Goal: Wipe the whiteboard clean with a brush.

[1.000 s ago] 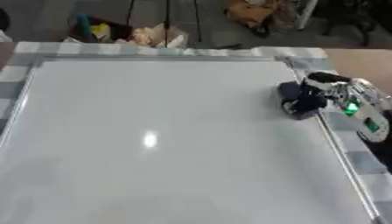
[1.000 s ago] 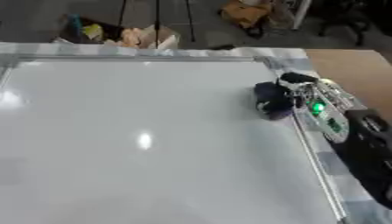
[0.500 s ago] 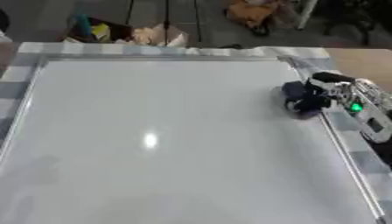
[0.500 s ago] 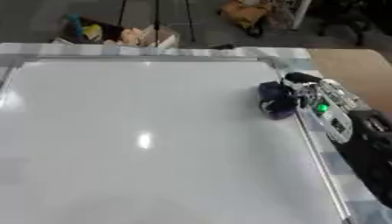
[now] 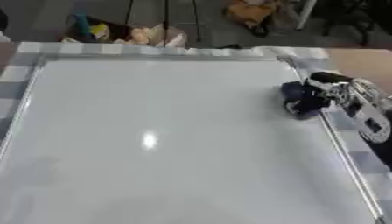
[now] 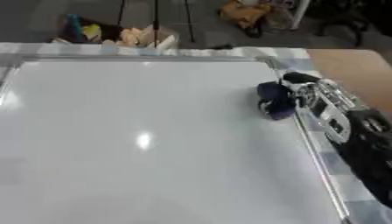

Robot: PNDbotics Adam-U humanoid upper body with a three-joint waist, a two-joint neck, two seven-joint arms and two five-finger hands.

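Whiteboard (image 5: 153, 144), large, white and glossy with a thin silver frame, is seen lying flat and filling most of both eye views; its surface appears blank, and a single bright spot of reflected light is noted left of centre. A grey-and-white checked cloth (image 5: 17, 74) is visible under the board along the left, far and right edges. The robot's right hand (image 6: 318, 103), black with silver parts, is seen entering from the right side and lying across the board's right frame, near the far right corner. Its fingers are curled round a dark blue, rounded block-shaped brush (image 6: 274, 101), which is held against the board surface just inside the right frame. The brush is partly covered by the fingers, so its full outline cannot be made out. The black forearm behind the hand is seen running toward the lower right edge of the right eye view. A light brown table surface (image 6: 344, 65) is noted beyond the checked cloth at the upper right. On the floor past the far edge of the board, a small pile of yellow, beige and blue items (image 5: 115, 33) is seen at the upper left, and an orange-brown bundle (image 5: 249, 11) is seen at the top centre; neither can be identified further. The left hand is not shown in either view.
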